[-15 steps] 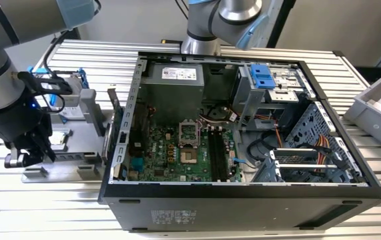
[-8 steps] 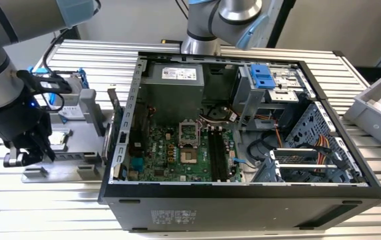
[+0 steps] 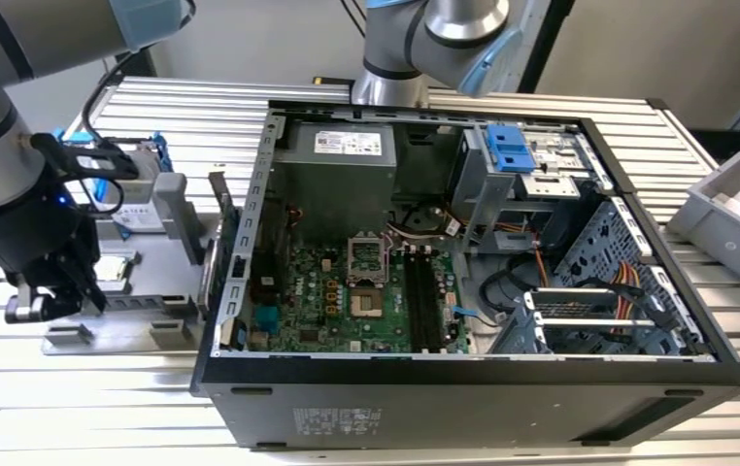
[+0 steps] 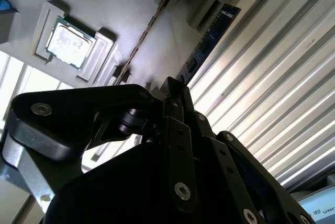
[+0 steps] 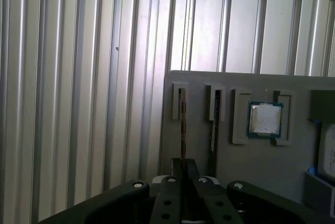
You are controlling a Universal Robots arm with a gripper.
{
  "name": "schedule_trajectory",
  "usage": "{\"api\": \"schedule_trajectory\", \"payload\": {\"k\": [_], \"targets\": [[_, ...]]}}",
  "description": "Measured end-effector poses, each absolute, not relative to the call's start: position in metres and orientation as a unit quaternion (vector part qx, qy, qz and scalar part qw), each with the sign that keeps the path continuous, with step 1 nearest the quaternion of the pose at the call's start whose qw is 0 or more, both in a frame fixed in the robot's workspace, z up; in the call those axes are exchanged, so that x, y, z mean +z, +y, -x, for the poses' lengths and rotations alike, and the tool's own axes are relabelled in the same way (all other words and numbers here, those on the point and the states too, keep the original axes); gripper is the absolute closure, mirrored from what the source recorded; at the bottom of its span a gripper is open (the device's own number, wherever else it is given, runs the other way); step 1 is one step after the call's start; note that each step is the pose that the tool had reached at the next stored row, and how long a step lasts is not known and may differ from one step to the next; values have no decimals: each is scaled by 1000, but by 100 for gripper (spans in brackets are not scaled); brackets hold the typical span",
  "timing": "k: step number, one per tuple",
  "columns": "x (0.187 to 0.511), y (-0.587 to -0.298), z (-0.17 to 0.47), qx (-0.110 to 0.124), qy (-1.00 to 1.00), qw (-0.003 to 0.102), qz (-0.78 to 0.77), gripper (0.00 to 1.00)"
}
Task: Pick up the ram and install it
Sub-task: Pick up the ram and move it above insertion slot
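Hiding the near end of the ram (image 5: 182,130), the pincer (image 5: 184,164) clamps narrowly on it: thin, dark, edge-on stick.

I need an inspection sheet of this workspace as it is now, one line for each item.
Surface: ribbed metal table, grey fixture plate on it.
Job's things: ram held above its plate slot; open computer case beside the plate.
Clutter: second stick, CPU chip and hard drive on the plate.
Grippers: gripper closed on the ram, holding it.
Cables: coloured cables inside the case.
Surroundings: grey bin at the exterior view's right.
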State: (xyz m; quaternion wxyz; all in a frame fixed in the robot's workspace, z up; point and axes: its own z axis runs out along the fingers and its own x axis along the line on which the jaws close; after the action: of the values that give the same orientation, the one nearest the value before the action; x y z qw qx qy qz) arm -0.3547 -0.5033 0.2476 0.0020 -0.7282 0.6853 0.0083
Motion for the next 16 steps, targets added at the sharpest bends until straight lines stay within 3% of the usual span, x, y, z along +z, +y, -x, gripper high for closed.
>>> {"api": "schedule_trajectory", "payload": {"k": [16], "targets": [[251,-503,355,8,685,2,728,100]]}}
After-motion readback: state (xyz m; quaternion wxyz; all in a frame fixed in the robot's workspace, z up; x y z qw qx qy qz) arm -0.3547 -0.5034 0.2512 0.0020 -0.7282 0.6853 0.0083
